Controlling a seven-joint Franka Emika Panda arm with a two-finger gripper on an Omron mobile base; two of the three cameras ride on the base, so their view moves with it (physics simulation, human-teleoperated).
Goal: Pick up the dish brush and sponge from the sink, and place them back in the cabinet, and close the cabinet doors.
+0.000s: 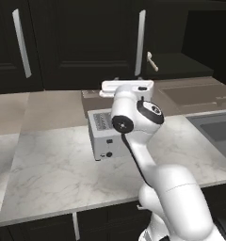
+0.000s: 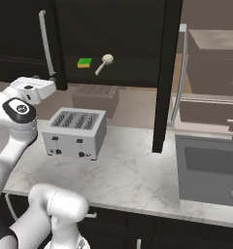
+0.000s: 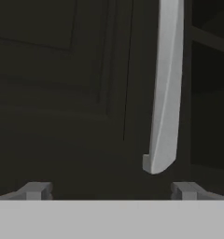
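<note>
Up on the wall, the cabinet (image 2: 123, 44) stands open, its doors (image 1: 86, 42) black with a long silver handle (image 3: 166, 88) right before my claw (image 3: 111, 190). My fingers are spread wide and hold nothing. Right of the toaster (image 2: 75, 132) lies the sink (image 2: 210, 170). On the cabinet shelf rest the dish brush (image 2: 104, 63) and the sponge (image 2: 84, 62), just beside each other.

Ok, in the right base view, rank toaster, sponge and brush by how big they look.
1. Toaster, by far the largest.
2. Brush, longer than the sponge thanks to its handle.
3. Sponge, smallest.
Brush and sponge lie side by side on the cabinet shelf, farther from the camera than the toaster, so they look smaller than they are.
</note>
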